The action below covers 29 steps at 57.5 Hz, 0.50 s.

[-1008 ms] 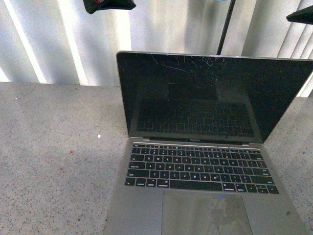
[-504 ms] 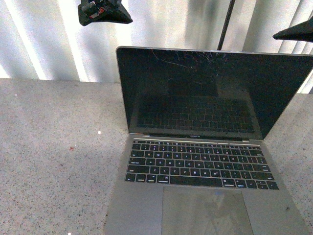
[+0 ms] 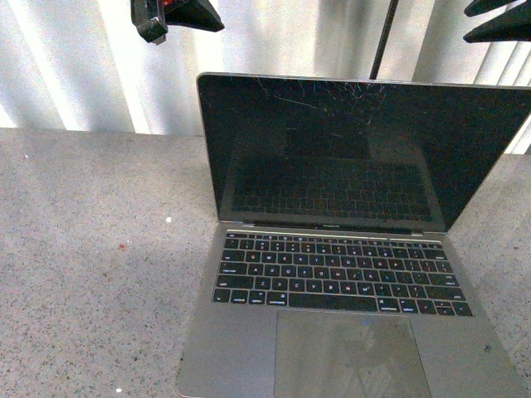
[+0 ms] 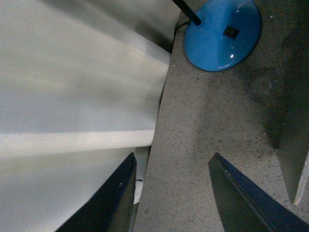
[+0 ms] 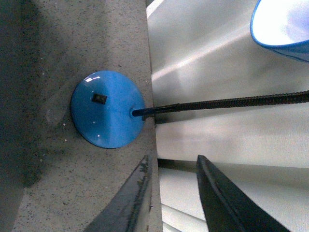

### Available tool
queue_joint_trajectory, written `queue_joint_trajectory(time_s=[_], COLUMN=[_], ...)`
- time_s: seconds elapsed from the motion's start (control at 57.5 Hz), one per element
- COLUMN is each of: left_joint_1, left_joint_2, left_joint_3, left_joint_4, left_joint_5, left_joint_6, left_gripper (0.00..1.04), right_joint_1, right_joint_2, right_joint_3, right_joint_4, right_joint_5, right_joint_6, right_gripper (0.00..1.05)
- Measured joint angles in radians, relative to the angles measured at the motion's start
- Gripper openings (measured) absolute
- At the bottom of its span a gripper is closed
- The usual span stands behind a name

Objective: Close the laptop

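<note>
The left gripper (image 4: 173, 162) is held wide open. Nothing is gripped between its two dark fingers (image 4: 113, 198), and only bare table is seen in the gap. In the front view it is hung up high, above and behind the left top corner of the laptop (image 3: 332, 249), and part of it is cut off at the top. The right gripper (image 5: 173, 159) is opened too, with nothing in it. It is found up past the laptop's right top corner, where only dark tips are shown.

The laptop is laid open on the grey speckled table (image 3: 83, 249). Its black screen (image 3: 348, 157) is stood up, leaned back a little and scratched near the top. Its right side and front edge are cut off.

Behind the laptop a lamp (image 5: 145, 111) is stood, with a round blue base (image 5: 104, 108), a thin black bendy neck (image 5: 227, 102) and a blue shade (image 5: 285, 24) that is only partly seen. In the front view the base is hidden behind the screen. A white ribbed wall (image 3: 75, 66) is seen behind the laptop.
</note>
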Motion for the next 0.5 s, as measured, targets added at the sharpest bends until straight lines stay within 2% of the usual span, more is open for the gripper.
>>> queue_joint_trajectory(time_s=[0.087, 0.122, 0.348, 0.504], left_joint_1=[-0.001, -0.002, -0.010, -0.021], left_joint_2=[0.006, 0.009, 0.022, 0.026], left_joint_3=[0.000, 0.001, 0.005, 0.014], left_joint_4=[-0.027, -0.034, -0.041, -0.041], left_joint_5=[-0.002, -0.004, -0.045, -0.072], left_joint_6=[0.014, 0.018, 0.070, 0.090], left_gripper=[0.13, 0.04, 0.04, 0.04], right_joint_1=[0.002, 0.003, 0.004, 0.008], right_joint_2=[0.000, 0.000, 0.005, 0.016], right_joint_3=[0.009, 0.013, 0.035, 0.046], right_joint_4=[-0.030, -0.051, -0.129, -0.138], right_joint_5=[0.003, 0.008, 0.075, 0.090], right_joint_6=[-0.020, -0.037, -0.153, -0.179], right_gripper=[0.03, 0.03, 0.03, 0.03])
